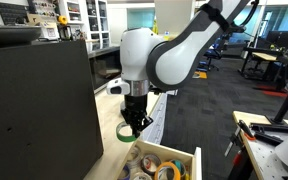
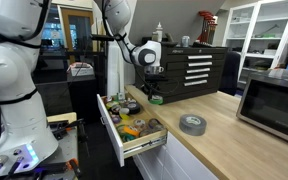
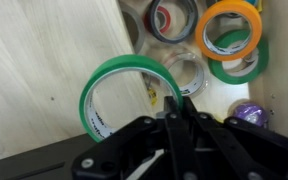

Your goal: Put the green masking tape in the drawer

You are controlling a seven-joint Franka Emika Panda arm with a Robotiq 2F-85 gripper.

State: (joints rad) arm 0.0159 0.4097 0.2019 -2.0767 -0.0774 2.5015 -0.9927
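Holds the green masking tape (image 3: pixel 124 64) by its rim between closed jaws, aloft above the line where tabletop (image 3: pixel 34 70) meets open drawer (image 2: pixel 112 128). Crowded underneath: orange roll (image 3: pixel 230 7) and other tape rolls filling the drawer. Off on the tabletop, a grey roll (image 2: pixel 192 124), well apart.

Green masking tape (image 3: pixel 124 63) (white inside); pale wooden drawer (image 2: pixel 144 147); grey roll (image 2: pixel 192 129)
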